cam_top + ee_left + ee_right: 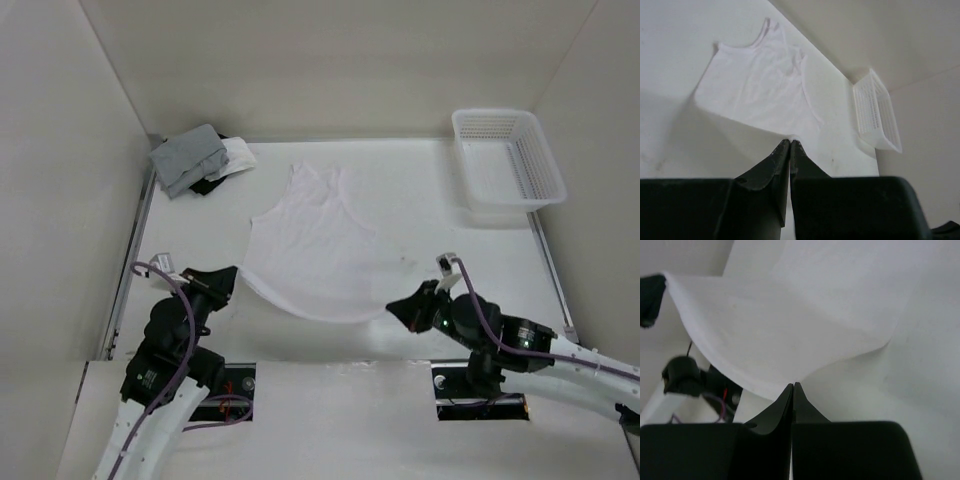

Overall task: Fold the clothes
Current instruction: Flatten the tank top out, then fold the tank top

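From above, the clothes (312, 245), a white sleeveless top, lie spread about the middle of the bench (430, 215). The straps point to the far edge and the hem to the near edge, so the long axis runs near to far. The left claw (230, 273) is clenched on the hem's near-left corner and the right claw (397, 306) on its near-right corner. Each arm is nearest its own corner, and the body of the garment lies beyond both claws, toward the far edge. A white basket (505, 165) sits by the far-right corner and a grey garment (188, 158) by the far-left. In the left wrist view, the claw's tips (790, 142) meet on the hem corner, with the cloth (760, 85) sloping away toward the straps. In the right wrist view, the tips (793, 386) are likewise pinched shut on the hem, which is raised off the bench and curves away toward the other arm. The next move probably carries the hem forward over the body toward the straps, both claws travelling together.
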